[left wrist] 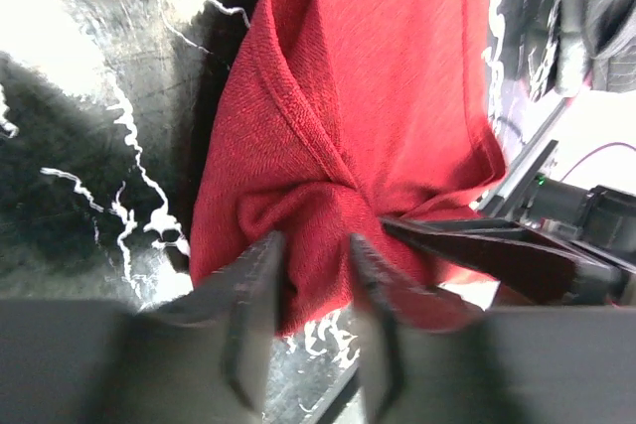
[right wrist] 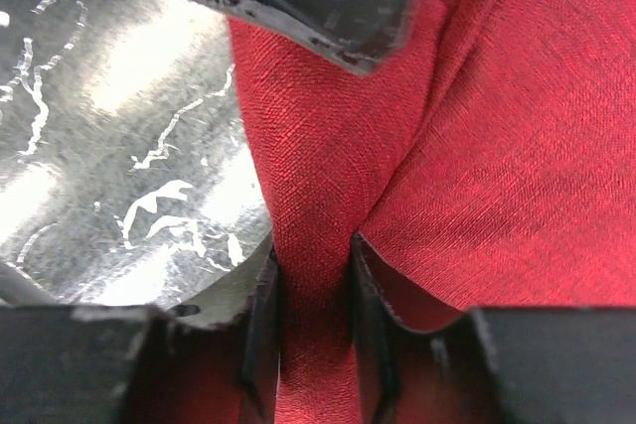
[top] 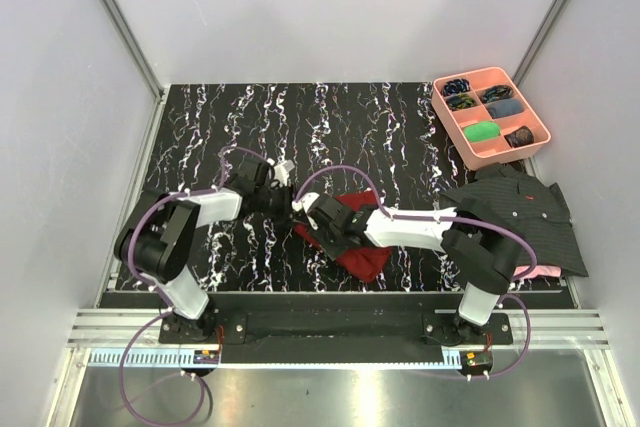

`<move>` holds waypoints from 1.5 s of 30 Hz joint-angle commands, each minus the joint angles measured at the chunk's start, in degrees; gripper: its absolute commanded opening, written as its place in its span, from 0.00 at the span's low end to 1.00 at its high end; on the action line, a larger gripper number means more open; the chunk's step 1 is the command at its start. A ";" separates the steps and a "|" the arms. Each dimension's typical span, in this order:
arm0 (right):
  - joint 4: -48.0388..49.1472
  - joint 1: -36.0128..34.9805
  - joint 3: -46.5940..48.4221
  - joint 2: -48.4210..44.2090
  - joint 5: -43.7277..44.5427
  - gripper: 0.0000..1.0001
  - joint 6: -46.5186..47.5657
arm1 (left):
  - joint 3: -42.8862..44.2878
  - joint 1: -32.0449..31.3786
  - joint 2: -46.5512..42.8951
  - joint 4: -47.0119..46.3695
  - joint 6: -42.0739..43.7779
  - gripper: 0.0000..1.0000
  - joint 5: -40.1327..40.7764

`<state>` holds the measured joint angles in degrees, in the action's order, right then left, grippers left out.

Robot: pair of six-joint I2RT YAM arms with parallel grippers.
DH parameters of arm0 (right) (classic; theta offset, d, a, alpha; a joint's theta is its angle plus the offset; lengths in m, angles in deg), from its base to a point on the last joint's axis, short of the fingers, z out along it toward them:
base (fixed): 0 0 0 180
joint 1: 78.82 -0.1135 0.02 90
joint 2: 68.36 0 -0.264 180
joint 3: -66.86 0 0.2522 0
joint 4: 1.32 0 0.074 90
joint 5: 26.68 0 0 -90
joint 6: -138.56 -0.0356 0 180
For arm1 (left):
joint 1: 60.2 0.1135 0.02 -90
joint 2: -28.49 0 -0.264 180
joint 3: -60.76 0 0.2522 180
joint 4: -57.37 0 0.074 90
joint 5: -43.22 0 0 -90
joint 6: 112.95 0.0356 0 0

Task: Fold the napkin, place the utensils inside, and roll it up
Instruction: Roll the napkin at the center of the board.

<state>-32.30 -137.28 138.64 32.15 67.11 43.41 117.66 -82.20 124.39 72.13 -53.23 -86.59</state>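
Note:
The maroon napkin (top: 352, 239) lies bunched on the black marbled table, in front of the right arm. Both grippers meet at its far left corner. My right gripper (right wrist: 313, 263) is shut on a raised fold of the napkin (right wrist: 477, 146), and red cloth fills the gap between its fingers. My left gripper (left wrist: 313, 260) faces it with jaws apart; the napkin's (left wrist: 338, 116) edge lies at its tips and table shows between the fingers. From above, the left gripper (top: 284, 199) and right gripper (top: 306, 213) nearly touch. The utensils are out of view.
A pink compartment tray (top: 453, 129) holding small items stands at the back right. A dark striped shirt (top: 515, 212) lies at the right edge over a pink cloth (top: 537, 272). A metal rail (top: 330, 325) runs along the table's near edge.

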 commanded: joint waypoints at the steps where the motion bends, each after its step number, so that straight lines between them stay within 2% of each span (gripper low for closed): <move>1: 0.86 1.15 -2.82 0.22 -8.25 0.31 -2.94 | -0.42 1.87 -7.28 -0.47 -0.48 0.53 3.77; 4: 4.46 4.04 -5.37 -2.07 -15.62 0.30 -3.20 | -2.08 3.45 -11.41 -0.64 -0.13 0.63 5.97; 6: 6.65 6.06 -6.68 -3.04 -18.98 0.30 -3.29 | -3.22 3.63 -13.18 -0.21 0.57 0.65 7.81; 15: 12.55 12.92 -8.27 -2.34 -38.75 0.29 -3.47 | -10.17 3.63 -20.31 -6.35 1.37 0.66 6.77; 25: 16.24 20.92 -6.95 4.43 -58.09 0.27 -4.52 | -11.85 1.61 -17.77 -10.75 1.28 0.66 5.36; 34: 20.99 26.02 -8.45 8.47 -63.99 0.26 -5.93 | -11.32 -1.20 -12.23 -16.55 0.93 0.64 4.74; 45: 21.52 27.08 -7.22 12.52 -66.55 0.26 -6.01 | -8.86 -2.17 -5.02 -21.82 2.15 0.56 5.19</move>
<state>-11.77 -110.72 130.53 43.73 2.59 37.53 106.40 -84.13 117.63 55.73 -52.95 -80.76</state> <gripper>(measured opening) 0.273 0.580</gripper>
